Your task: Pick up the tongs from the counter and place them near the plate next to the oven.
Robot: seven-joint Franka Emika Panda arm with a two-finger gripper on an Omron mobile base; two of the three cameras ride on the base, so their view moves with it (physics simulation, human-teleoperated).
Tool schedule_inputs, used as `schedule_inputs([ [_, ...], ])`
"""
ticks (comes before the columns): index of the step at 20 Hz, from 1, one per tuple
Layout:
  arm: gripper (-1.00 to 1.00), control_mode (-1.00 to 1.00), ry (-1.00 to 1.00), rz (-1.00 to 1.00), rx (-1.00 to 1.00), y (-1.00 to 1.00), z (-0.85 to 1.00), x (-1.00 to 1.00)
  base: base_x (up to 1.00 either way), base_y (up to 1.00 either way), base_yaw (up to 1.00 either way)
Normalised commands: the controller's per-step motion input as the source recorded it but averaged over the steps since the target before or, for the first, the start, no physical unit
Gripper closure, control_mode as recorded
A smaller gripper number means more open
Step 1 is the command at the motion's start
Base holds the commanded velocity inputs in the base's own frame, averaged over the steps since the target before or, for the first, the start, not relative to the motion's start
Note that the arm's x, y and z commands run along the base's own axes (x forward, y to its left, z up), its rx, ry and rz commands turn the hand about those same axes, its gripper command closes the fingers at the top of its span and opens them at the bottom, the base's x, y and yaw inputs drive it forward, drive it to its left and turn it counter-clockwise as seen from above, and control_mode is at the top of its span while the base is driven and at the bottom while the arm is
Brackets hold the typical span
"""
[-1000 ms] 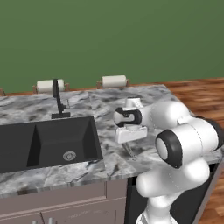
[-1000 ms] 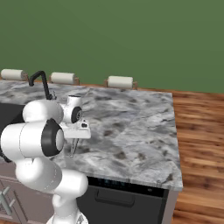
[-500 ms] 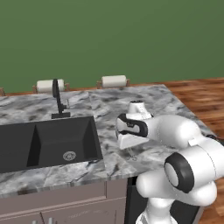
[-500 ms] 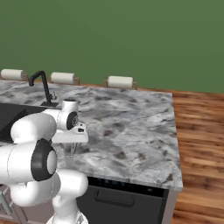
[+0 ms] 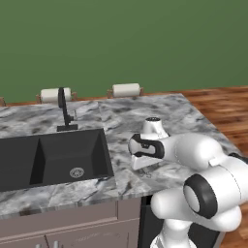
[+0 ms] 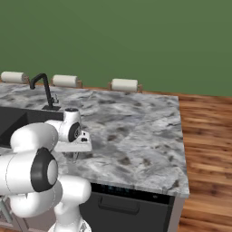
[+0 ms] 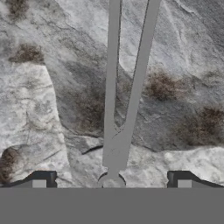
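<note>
Two steps are left for you, by my reading: the pickup and the carry to the plate. The tongs point(image 7: 120, 100) lie flat on the counter point(image 7: 183, 65) directly below the gripper point(image 7: 111, 180), their joined end between its fingertips point(image 7: 40, 179) and their two arms running straight ahead. The gripper is spread wide and holds nothing. You appear lined up over the hinge end; lower and close next, I judge.

Tongs point(image 7: 127, 87) tips beyond top edge
</note>
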Motion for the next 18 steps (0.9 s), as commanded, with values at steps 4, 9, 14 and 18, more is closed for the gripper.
schedule_inputs([
  [4, -1.00, -1.00, 0.00, 0.00, 0.00, 0.01, -0.12, 0.11, 0.00, 0.00, 0.00],
  [9, -1.00, -1.00, 0.00, 0.00, 0.00, 0.10, -0.23, 0.11, 0.00, 0.00, 0.00],
  [14, -1.00, -1.00, 0.00, 0.00, 0.00, 0.13, -0.35, 0.12, 0.00, 0.00, 0.00],
  [18, -1.00, -1.00, -0.04, 0.00, 0.00, 0.03, -0.20, 0.05, 0.00, 0.00, 0.00],
])
